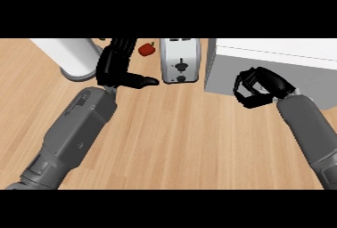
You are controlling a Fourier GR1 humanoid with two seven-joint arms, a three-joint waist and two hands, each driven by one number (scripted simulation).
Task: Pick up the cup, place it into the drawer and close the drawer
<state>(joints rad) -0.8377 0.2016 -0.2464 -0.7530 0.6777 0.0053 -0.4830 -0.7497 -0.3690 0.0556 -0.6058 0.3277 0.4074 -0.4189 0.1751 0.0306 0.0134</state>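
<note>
A: In the head view, what are the hands doing?
B: The left hand (pixel 118 67) is spread, fingers straight, over the wooden tabletop (pixel 191 133) beside the toaster (pixel 179 60). The right hand (pixel 258 87) is curled against the white drawer unit (pixel 276 64).
A: And the cup?
B: Can't tell; the curled fingers hide whatever they hold.

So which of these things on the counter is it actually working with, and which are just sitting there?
For the job:
- white drawer unit
- right robot hand, fingers curled, in front of the unit
- left robot hand, open
- cup: not visible

Just sitting there:
- toaster
- red pepper
- white container
</note>
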